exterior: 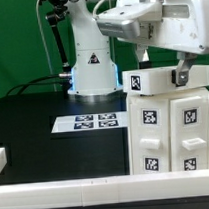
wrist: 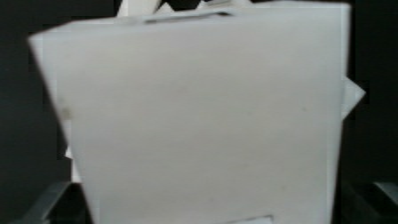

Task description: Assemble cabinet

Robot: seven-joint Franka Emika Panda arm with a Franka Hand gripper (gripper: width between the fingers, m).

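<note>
The cabinet, a large white box with several black-and-white tags on its front, stands at the exterior view's right. A white top block with one tag lies slightly tilted on top of it. My gripper comes down from the upper right and is closing on this block, with one dark finger over its front face. In the wrist view the block's plain white face fills nearly the whole picture. My gripper sits at its near edge, and only dark finger parts show at the corners.
The marker board lies flat on the black table in front of the robot base. A long white rail runs along the near edge. A small white piece sits at the exterior view's left edge.
</note>
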